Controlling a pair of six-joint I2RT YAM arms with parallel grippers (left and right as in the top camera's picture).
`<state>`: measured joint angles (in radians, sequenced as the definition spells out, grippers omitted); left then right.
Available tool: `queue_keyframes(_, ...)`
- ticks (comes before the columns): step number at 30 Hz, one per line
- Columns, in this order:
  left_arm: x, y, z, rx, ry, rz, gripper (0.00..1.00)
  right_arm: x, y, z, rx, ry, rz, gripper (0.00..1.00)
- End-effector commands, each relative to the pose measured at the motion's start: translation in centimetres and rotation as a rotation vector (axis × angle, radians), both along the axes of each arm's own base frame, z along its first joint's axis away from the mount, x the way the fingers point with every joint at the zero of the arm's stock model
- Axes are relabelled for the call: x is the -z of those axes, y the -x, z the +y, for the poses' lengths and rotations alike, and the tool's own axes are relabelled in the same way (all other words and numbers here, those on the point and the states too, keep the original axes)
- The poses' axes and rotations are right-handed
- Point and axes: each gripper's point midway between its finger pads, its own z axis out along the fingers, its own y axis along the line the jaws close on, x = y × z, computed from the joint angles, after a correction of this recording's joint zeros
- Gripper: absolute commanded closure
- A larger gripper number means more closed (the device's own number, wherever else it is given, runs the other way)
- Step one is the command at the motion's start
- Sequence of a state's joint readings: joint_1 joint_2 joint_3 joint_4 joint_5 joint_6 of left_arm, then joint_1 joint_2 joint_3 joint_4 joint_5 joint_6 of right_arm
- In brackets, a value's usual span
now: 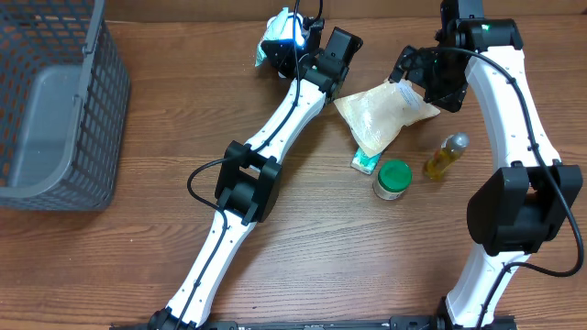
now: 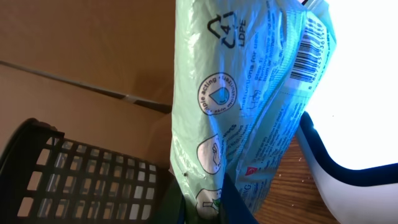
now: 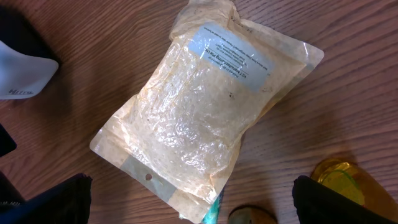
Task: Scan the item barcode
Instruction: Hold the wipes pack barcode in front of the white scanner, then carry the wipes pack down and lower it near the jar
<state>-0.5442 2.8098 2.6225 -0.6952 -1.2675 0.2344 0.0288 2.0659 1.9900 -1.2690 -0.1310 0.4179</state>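
Grey mesh basket (image 1: 55,110) sat at the desk's left edge. Left gripper (image 1: 290,48) was clenched on the green pouch (image 2: 249,106), held upright near the far edge, mid-desk. Barcode (image 2: 311,53) showed on its upper right panel in the wrist view. Judged: pouch light, soft LDPE film, slick and crinkly; best pinched at a seam edge clear of the barcode, film kept flat. Rightward lay a clear bag (image 1: 385,115), jar (image 1: 393,179) and bottle (image 1: 446,156). Right gripper (image 1: 415,75) hung spread wide over the bag, holding nothing.
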Motion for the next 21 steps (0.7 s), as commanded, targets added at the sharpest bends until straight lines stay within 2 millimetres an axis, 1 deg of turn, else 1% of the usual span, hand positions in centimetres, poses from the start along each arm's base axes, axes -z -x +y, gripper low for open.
queue_keyframes(1, -0.5, 0.1, -1.0, 0.015, 0.043, -0.031, 0.96, -1.2, -0.5, 0.3, -0.004, -0.006, -0.037, 0.00)
queue_keyframes(7, 1.3, 0.2, -1.7, 0.069, 0.097, 0.052, 0.96, -1.2, -0.5, 0.3, -0.004, -0.006, -0.037, 0.00)
queue_keyframes(14, 1.3, 0.2, -1.8, 0.073, 0.098, 0.054, 0.96, -1.2, -0.5, 0.3, -0.004, -0.006, -0.037, 0.00)
queue_keyframes(16, 0.8, 0.1, -1.7, 0.077, 0.088, 0.061, 0.96, -1.2, -0.5, 0.3, -0.004, -0.006, -0.037, 0.00)
queue_keyframes(17, 0.3, 0.1, -1.6, 0.081, 0.096, 0.058, 0.96, -1.2, -0.5, 0.3, -0.004, -0.006, -0.037, 0.00)
queue_keyframes(21, -1.9, -0.3, -2.5, 0.147, 0.195, 0.060, 0.96, -1.2, -0.5, 0.3, -0.004, -0.006, -0.037, 0.00)
